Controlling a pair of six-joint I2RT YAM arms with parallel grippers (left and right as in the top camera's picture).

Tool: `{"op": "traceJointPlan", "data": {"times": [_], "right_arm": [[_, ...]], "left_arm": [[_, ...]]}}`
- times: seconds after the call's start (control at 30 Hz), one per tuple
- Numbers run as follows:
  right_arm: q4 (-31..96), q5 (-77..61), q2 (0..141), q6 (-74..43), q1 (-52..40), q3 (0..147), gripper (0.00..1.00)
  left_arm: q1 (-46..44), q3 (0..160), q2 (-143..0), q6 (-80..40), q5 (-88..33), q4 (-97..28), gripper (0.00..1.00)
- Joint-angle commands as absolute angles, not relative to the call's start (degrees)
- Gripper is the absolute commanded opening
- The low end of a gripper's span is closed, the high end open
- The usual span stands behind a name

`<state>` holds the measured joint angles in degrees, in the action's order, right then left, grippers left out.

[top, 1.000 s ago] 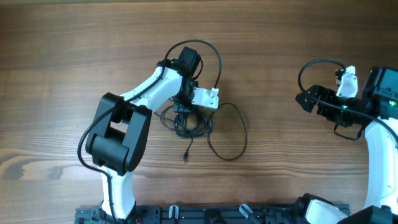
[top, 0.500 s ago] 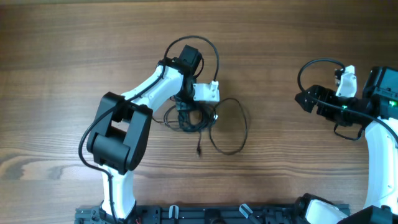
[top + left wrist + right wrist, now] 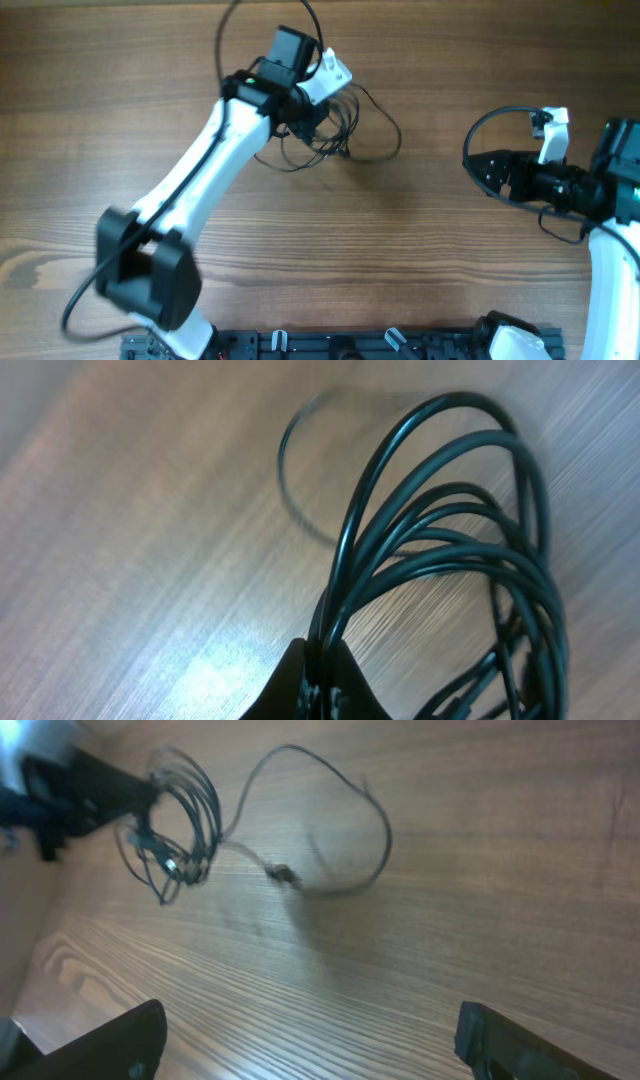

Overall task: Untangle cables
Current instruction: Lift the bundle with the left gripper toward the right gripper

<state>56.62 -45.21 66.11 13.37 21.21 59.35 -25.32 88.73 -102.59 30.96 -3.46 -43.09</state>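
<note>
Brown wood-grain table (image 3: 450, 270) fills my overhead view from edge to edge, with no table border showing on any side. My left arm (image 3: 200, 180) reaches from the near-left base up toward the top of the frame. There the left gripper (image 3: 322, 678) has its fingers pinched tight on the cables (image 3: 325, 135), several thin black loops fanning up out of the closed tips. One looser strand (image 3: 340, 820) swings out to the right of the bundle and casts a shadow on the wood below it. One small plug (image 3: 283, 873) shows on it from the right wrist. I count one bundle, but I cannot tell how many separate wires it contains. The right gripper (image 3: 472, 165) points left at mid-right, its two fingers (image 3: 130, 1040) spread wide with nothing between them, well apart from the cables. Bare wood lies between the two grippers.
</note>
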Motion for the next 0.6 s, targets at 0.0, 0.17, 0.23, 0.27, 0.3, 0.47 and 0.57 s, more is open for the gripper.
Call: {"op": "traceJointPlan", "data": {"times": [0.0,0.17,0.23,0.27,0.3,0.47,0.57], "right_arm": [[56.90,-48.14,60.49,15.53,21.39,59.13,0.97],[57.06,-51.48,55.55,15.77,21.39,59.13,1.00],[57.06,-54.54,54.54,16.49,21.39,59.13,1.00],[57.06,-55.86,54.30,16.51,21.39,59.13,1.00],[57.10,-57.30,54.06,16.51,21.39,59.13,1.00],[57.45,-66.02,53.98,19.68,21.39,59.13,1.00],[57.78,-66.57,54.00,20.43,21.39,59.13,0.99]], "left_arm": [[-25.02,90.04,-93.69,23.05,-14.35,-42.30,0.04],[-25.04,90.04,-87.05,23.07,-29.95,-42.09,0.04],[-25.74,90.04,-85.80,23.07,-34.68,-42.06,0.04],[-26.24,90.04,-85.49,23.09,-35.40,-42.06,0.04],[-27.11,90.04,-85.36,23.07,-35.40,-42.06,0.04],[-33.36,90.04,-85.36,23.11,-34.92,-41.01,0.04],[-35.68,90.04,-85.36,23.09,-31.79,-39.57,0.04]]}}
